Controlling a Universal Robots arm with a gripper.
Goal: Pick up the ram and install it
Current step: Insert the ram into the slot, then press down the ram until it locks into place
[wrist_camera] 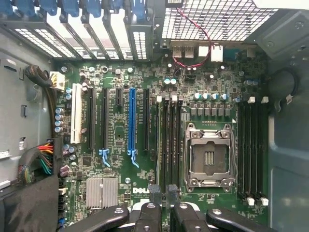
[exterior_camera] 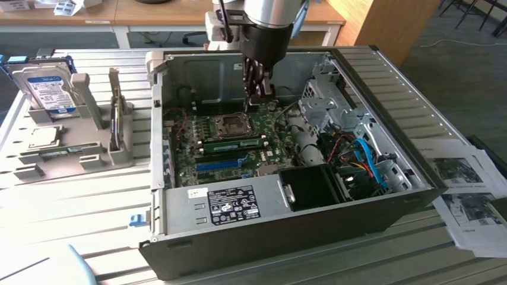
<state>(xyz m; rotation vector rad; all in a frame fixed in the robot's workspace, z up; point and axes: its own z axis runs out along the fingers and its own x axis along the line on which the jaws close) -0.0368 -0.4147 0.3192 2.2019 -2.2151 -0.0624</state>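
Ram (exterior_camera: 234,144), a thin green circuit stick, sits slotted in the green motherboard (exterior_camera: 277,142) inside an open black computer case (exterior_camera: 317,237). The case lies on a pale slatted table (exterior_camera: 79,202), with wooden desks (exterior_camera: 71,15) behind. The black gripper (exterior_camera: 257,99) hangs above the board, clear of the ram. In the wrist view its fingers (wrist_camera: 154,193) stand apart and empty.

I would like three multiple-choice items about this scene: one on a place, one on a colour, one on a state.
1. Where is the ram? A on the motherboard in the case; B on the papers; C on the hard drive.
2. The long slot near it is: A yellow; B blue; C red.
3. The processor socket is: A empty; B under a fan; C taped over.
Key: 1 A, the green stick sits between socket and slot; 2 B, its plastic is blue; 3 A, bare contacts show.
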